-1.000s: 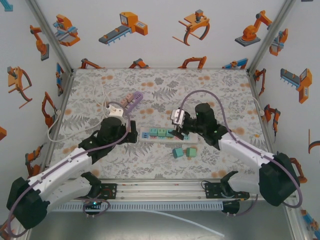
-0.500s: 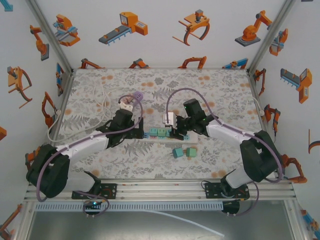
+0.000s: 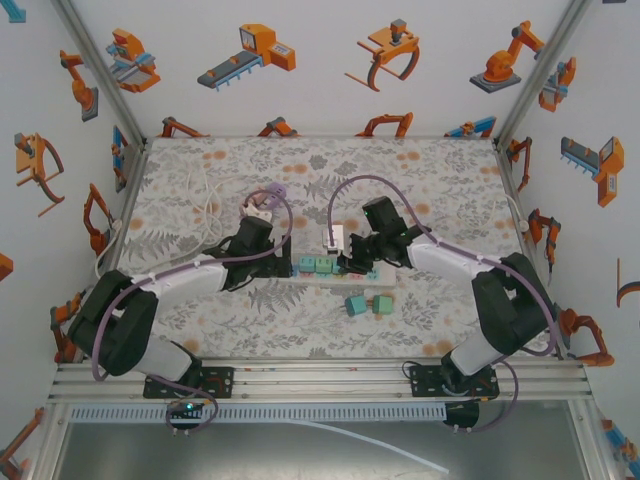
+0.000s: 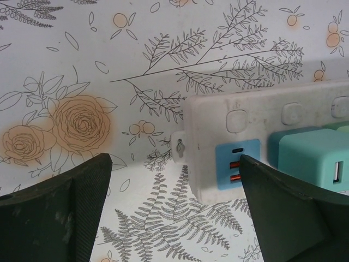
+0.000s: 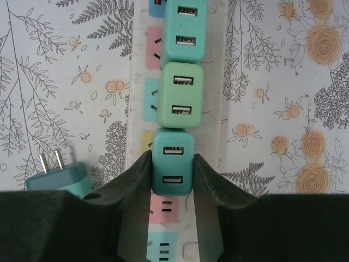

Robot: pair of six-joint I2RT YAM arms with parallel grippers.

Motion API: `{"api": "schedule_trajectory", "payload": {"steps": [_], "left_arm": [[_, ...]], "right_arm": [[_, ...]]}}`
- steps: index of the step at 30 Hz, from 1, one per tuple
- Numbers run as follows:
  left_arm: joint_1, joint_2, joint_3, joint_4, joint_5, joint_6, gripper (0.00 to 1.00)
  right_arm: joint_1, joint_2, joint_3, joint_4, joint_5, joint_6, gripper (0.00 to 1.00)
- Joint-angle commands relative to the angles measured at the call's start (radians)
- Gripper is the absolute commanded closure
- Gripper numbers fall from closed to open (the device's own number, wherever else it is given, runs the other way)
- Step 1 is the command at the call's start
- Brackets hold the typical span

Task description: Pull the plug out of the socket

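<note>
A white power strip (the socket) (image 3: 385,278) (image 5: 215,98) lies mid-table with three USB plugs in a row on it. My right gripper (image 5: 172,164) (image 3: 347,264) is shut on the nearest teal plug (image 5: 172,162), one pad on each side; the plug still sits in the strip. Beyond it stand a green plug (image 5: 180,95) and another teal plug (image 5: 185,30). My left gripper (image 4: 174,164) (image 3: 284,262) is open at the strip's left end (image 4: 218,136), whose blue outlet sits just inside the right finger (image 4: 289,213). The left finger (image 4: 82,207) stands apart from the strip.
Two loose plugs (image 3: 355,304) (image 3: 382,304) lie in front of the strip; one shows its prongs (image 5: 57,177) beside my right gripper. A purple adapter (image 3: 270,196) and white cable (image 3: 205,195) lie at the back left. Printed walls enclose the table on three sides.
The right gripper has closed onto the nearest teal plug. The left arm has moved down and right to the strip's left end, and its jaws have narrowed a little.
</note>
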Motion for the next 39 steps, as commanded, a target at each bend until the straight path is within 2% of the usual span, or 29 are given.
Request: {"api": "schedule_trajectory", "payload": {"steps": [1,7,19,23,27,39], "left_arm": [[-0.004,0.024,0.011,-0.032,-0.009,-0.010,0.10],[-0.025,0.029,0.011,-0.072,-0.041,-0.003,0.10],[-0.068,0.040,-0.024,-0.111,-0.123,-0.011,0.10],[-0.072,0.035,-0.031,-0.118,-0.147,-0.016,0.10],[-0.089,0.032,-0.029,-0.133,-0.197,-0.016,0.10],[-0.101,0.035,-0.014,-0.147,-0.221,-0.015,0.10]], "right_arm": [[-0.008,0.009,0.040,-0.043,-0.021,-0.035,0.74],[-0.007,0.025,0.079,-0.082,-0.047,-0.030,0.84],[-0.024,0.036,0.155,-0.143,-0.105,0.034,0.94],[-0.023,0.033,0.147,-0.136,-0.079,0.026,0.95],[0.003,0.015,0.118,-0.132,0.011,-0.039,0.95],[0.001,-0.060,0.085,-0.114,-0.017,-0.028,0.95]]}}
